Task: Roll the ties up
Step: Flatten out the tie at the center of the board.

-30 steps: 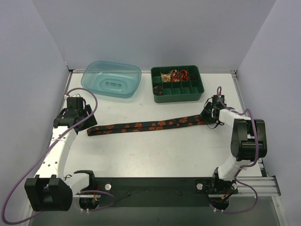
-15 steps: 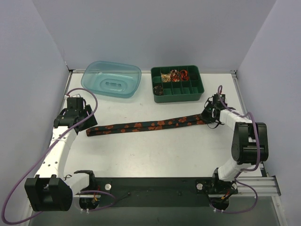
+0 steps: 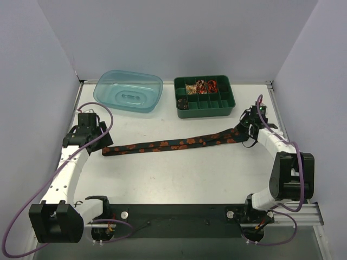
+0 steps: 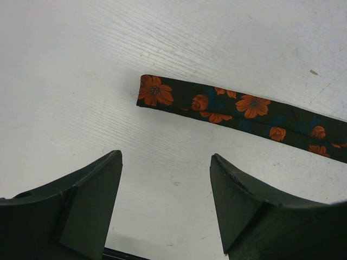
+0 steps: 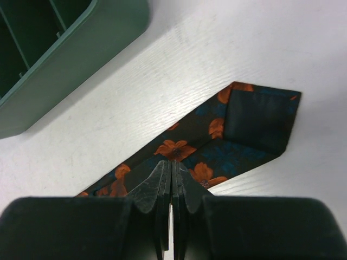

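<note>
So, tie [image 3: 173, 143] lay stretched across mid-surface [image 3: 190, 173], wide end folded over near the right edge. Right end effector [image 5: 172, 176] was pinched shut on it there; left end effector [image 4: 165, 157] hung wide, just short of the narrow end. I'd say the first turn needed to stay tight and square.

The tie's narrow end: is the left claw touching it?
Apart. The left wrist view shows bare table between the open left gripper and the end of the tie.

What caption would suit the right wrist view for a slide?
Right end effector shut on the floral tie near its folded-over end, green tray nearby.
</note>
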### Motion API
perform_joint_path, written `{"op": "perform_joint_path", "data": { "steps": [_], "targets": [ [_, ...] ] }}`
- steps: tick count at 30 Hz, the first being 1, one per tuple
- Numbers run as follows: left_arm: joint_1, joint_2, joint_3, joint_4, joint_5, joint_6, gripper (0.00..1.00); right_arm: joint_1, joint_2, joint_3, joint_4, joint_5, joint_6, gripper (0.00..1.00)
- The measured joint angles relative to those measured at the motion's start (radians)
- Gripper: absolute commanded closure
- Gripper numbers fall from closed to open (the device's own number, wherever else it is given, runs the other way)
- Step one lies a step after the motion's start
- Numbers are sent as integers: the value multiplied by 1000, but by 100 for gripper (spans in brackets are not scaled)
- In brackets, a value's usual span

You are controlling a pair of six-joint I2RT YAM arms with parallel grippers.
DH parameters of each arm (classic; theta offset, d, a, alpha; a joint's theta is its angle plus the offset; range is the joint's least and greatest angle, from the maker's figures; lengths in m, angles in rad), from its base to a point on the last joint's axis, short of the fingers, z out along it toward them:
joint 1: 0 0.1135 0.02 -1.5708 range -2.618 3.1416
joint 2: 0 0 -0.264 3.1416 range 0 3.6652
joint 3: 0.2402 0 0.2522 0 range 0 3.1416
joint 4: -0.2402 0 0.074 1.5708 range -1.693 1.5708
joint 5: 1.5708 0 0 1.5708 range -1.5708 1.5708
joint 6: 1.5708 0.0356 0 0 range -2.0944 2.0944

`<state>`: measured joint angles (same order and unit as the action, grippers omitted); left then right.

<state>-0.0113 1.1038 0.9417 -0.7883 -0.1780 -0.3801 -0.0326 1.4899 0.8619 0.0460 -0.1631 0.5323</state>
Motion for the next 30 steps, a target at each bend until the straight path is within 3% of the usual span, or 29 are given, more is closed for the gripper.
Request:
{"op": "perform_joint_path", "data": {
  "steps": [16,25,26,27,29,30],
  "targets": [
    [0,0,-6,7,10,0,25,-132,7,5,-3,71,-25,100],
    [0,0,-11,14,26,0,25,-132,145,74,-7,113,-33,100],
    [0,0,-11,14,26,0,25,-132,160,82,-7,122,-33,98],
    [0,0,-11,14,26,0,25,-132,170,84,-7,134,-33,83],
    [0,0,-12,15,30,0,25,-132,176,85,-12,153,-30,64],
    [0,0,-13,16,32,0,25,-132,177,85,-17,167,-34,49]
  ]
}}
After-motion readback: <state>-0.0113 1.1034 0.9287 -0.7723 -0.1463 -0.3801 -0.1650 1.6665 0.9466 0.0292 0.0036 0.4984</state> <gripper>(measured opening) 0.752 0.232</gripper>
